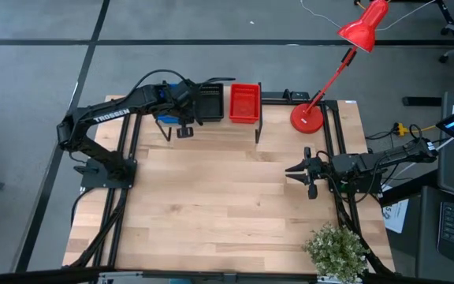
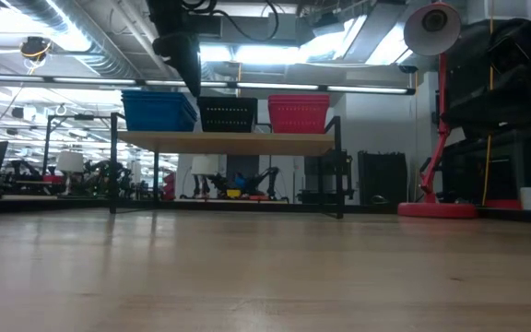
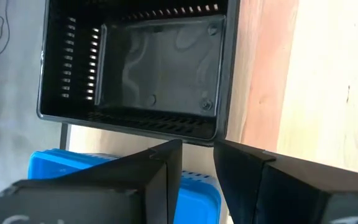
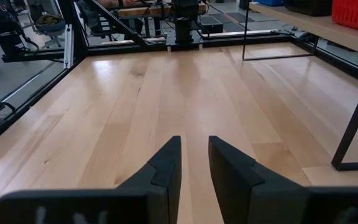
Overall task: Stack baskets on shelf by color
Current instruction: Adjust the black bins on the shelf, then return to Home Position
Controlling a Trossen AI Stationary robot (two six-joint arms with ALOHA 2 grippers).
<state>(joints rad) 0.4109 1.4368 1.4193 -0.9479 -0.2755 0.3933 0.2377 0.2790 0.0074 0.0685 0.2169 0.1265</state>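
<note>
Three basket stacks sit side by side on the shelf: blue, black and red. From above, the black basket lies between the blue and the red. My left gripper hovers over the shelf near the border of blue and black. Its fingers stand narrowly open above the black basket's rim, with blue beside it. My right gripper waits low over the table's right side, narrowly open.
A red desk lamp stands on the table just right of the shelf, its head beyond the far edge. A potted plant sits at the near right corner. Bare wooden tabletop spreads in front of the shelf.
</note>
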